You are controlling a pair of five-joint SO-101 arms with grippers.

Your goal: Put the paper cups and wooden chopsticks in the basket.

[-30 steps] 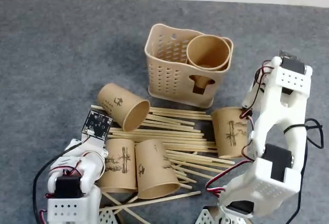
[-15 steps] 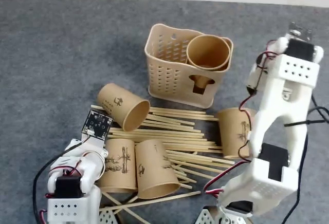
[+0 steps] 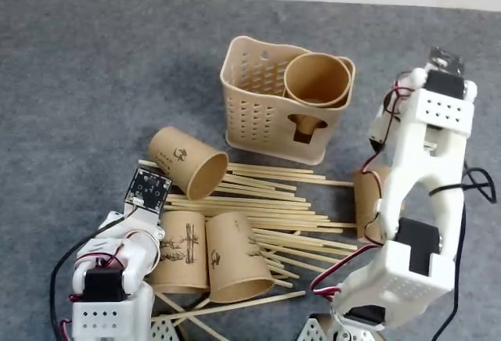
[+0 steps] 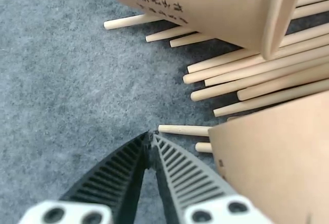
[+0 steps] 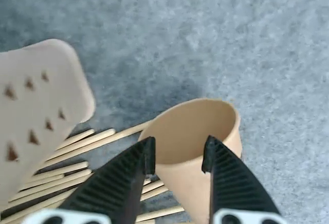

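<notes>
The paper cup on my right lies on its side on the grey counter, at the right end of the scattered wooden chopsticks. My right gripper hangs over its rim with the fingers apart; I cannot tell whether either finger touches the paper. 1 upright cup sits inside the basket, which stands just beyond the chopsticks. 3 others lie on their sides: the far cup at the left end of the pile, and near me the outer cup against the inner cup, both over sticks. My left gripper is low over bare counter, fingers pressed together on nothing, tips just beside a few blunt chopstick ends.
</notes>
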